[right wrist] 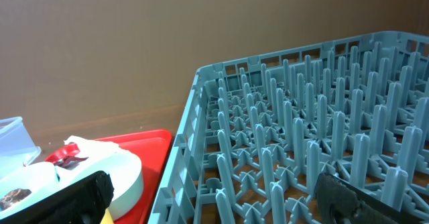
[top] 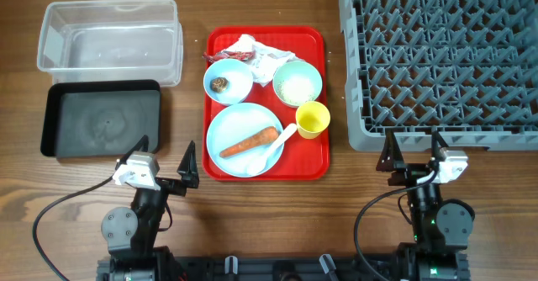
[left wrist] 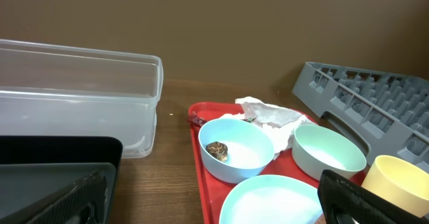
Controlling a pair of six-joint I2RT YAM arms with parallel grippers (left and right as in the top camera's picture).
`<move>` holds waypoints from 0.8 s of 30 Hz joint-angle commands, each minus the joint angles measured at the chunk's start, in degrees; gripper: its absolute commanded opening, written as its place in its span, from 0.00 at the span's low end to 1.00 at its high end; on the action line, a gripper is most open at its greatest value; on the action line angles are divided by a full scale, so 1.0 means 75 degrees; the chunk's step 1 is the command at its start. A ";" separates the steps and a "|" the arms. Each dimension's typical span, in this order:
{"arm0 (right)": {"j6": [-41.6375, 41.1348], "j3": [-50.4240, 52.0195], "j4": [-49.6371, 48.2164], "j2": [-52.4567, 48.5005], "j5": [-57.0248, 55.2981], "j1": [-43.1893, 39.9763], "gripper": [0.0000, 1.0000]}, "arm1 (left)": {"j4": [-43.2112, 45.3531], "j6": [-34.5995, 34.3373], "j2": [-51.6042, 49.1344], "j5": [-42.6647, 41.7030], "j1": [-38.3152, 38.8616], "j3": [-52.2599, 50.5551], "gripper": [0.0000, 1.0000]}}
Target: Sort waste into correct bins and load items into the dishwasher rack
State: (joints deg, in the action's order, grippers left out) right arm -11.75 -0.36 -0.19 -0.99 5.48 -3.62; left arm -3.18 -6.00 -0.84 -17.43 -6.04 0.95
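On the red tray (top: 319, 159) sit a large light blue plate (top: 244, 151) with an orange carrot (top: 249, 142) and a white spoon (top: 281, 138), a light blue bowl (top: 228, 81) holding a small brown lump (top: 219, 84), a mint green bowl (top: 297, 84) with white rice, a yellow cup (top: 312, 119), and crumpled napkins (top: 261, 50) with a red wrapper (top: 225, 55). The clear tub (top: 109, 41) and black tray (top: 101, 117) lie at the left, the grey rack (top: 441, 58) at the right. My left gripper (top: 165, 167) and right gripper (top: 414, 156) are open and empty near the front edge.
The left wrist view shows the blue bowl (left wrist: 236, 149), mint bowl (left wrist: 328, 153), cup (left wrist: 399, 177) and clear tub (left wrist: 80, 96) ahead. The right wrist view looks over the rack's pegs (right wrist: 301, 137) with the red tray (right wrist: 144, 147) to its left.
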 commanded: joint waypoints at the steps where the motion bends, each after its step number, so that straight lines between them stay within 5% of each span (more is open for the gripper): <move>1: -0.0052 0.0009 -0.0012 0.0012 -0.0108 0.0032 1.00 | 0.0020 0.0146 0.0003 0.0070 0.0041 -0.0070 1.00; 24: -0.0149 0.0006 -0.1017 0.0012 -0.0242 0.0032 1.00 | 0.0076 0.0143 0.0003 -0.0012 0.0041 -0.0070 1.00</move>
State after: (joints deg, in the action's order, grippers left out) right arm -11.97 -0.36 -5.02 -0.99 2.94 -3.62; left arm -3.01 -6.00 -0.86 -17.47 -6.04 0.95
